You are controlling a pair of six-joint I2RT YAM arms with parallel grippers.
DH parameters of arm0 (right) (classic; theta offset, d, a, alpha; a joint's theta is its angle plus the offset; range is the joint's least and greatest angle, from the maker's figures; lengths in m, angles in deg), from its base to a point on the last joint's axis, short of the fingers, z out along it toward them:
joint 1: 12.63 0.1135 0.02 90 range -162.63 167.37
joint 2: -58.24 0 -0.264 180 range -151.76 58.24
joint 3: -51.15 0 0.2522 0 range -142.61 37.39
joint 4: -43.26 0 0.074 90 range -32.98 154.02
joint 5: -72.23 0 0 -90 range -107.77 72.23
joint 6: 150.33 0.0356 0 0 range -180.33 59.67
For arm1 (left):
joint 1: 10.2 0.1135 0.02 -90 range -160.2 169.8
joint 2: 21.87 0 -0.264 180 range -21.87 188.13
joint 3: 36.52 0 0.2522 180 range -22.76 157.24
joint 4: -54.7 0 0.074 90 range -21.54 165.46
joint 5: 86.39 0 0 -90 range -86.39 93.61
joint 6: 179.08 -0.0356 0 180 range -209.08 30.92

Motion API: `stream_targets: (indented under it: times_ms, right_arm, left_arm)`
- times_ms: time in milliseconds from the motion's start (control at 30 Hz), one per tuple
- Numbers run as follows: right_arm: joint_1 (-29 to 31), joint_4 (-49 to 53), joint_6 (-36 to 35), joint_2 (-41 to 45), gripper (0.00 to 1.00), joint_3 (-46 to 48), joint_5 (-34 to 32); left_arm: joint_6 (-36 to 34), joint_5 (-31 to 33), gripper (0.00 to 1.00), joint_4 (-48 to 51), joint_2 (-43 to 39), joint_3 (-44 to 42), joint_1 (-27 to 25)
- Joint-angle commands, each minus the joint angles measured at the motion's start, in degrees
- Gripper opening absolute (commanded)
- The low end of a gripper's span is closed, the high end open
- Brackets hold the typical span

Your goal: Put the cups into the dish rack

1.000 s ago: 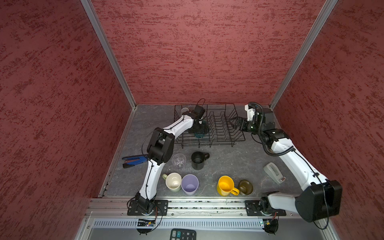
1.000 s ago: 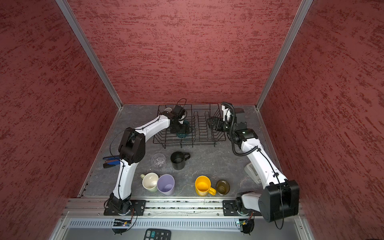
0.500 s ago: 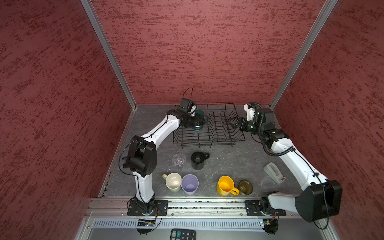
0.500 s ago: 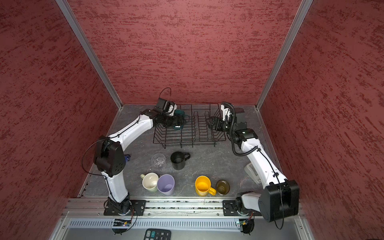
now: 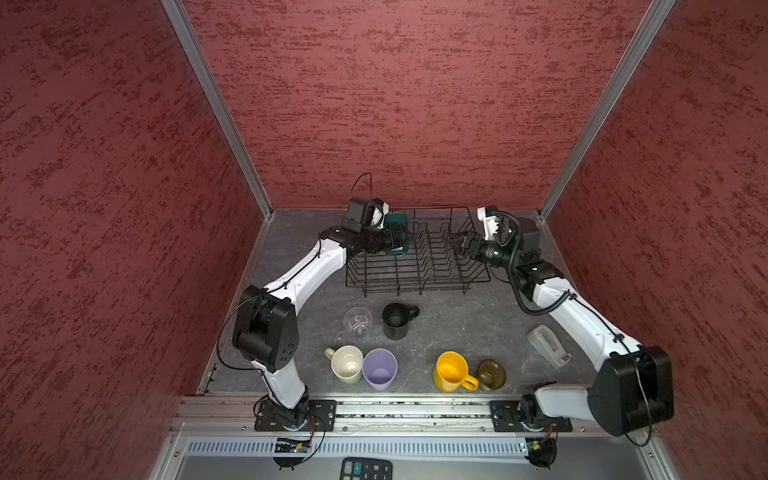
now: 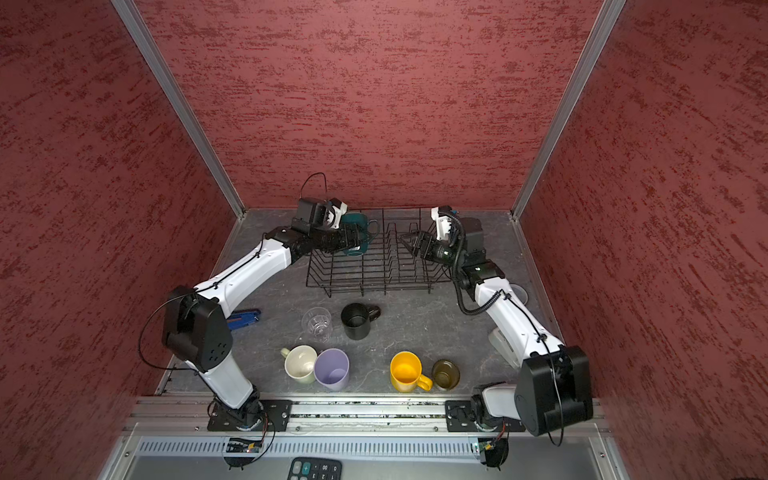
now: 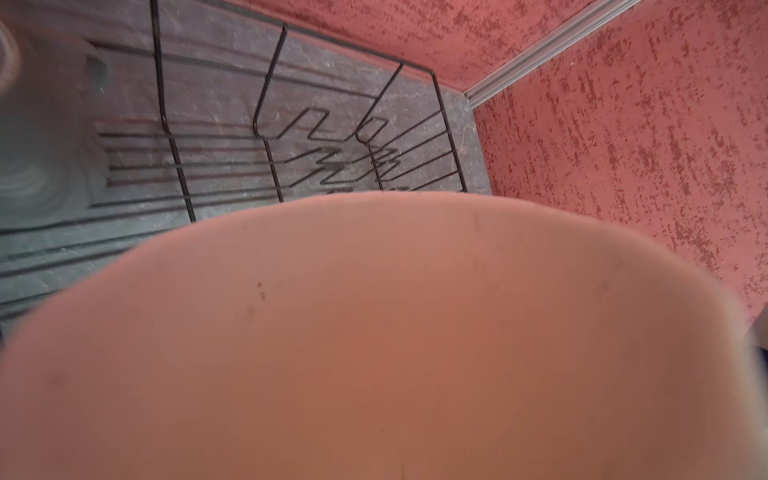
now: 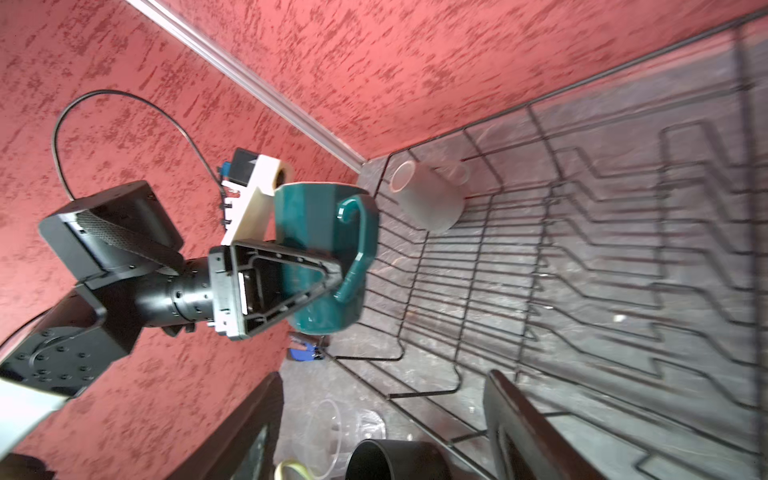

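Observation:
My left gripper (image 5: 392, 241) (image 8: 307, 274) is shut on the teal mug (image 5: 397, 230) (image 6: 355, 226) (image 8: 328, 232), holding it over the left end of the black dish rack (image 5: 415, 284) (image 6: 370, 286). A grey mug (image 8: 432, 199) lies in the rack's far-left corner. A blurred close surface hides the jaws in the left wrist view. My right gripper (image 5: 451, 240) (image 8: 382, 376) is open and empty at the rack's right end. In front of the rack stand the clear glass (image 5: 357, 322), black mug (image 5: 397, 320), pale-green mug (image 5: 347, 363), lilac tumbler (image 5: 379, 368), yellow mug (image 5: 451, 371) and brown mug (image 5: 490, 374).
A grey tape dispenser (image 5: 546, 345) lies under the right forearm. A blue-handled tool (image 6: 245, 318) lies by the left wall. A calculator (image 5: 365, 469) sits beyond the front rail. Red walls close in the back and both sides.
The left arm has swung its elbow out to the left and lifted the teal mug from inside the rack toward the rack's far-left end. The right arm has moved a little to the left.

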Motion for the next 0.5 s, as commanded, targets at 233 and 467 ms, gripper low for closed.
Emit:
stream_targets:
  times_ms: [233,467]
  right_arm:
    - [5.1,-6.96,5.51,-6.18,0.68,-4.24,-3.16]
    - [5.82,-8.38,6.65,-9.77,0.59,-6.29,-4.14]
  left_arm:
    - [1.24,-5.03,0.0,-9.64,-4.93,-2.28,-1.32]
    - [1.84,-6.27,0.0,-11.5,-5.36,-3.54,-2.64]
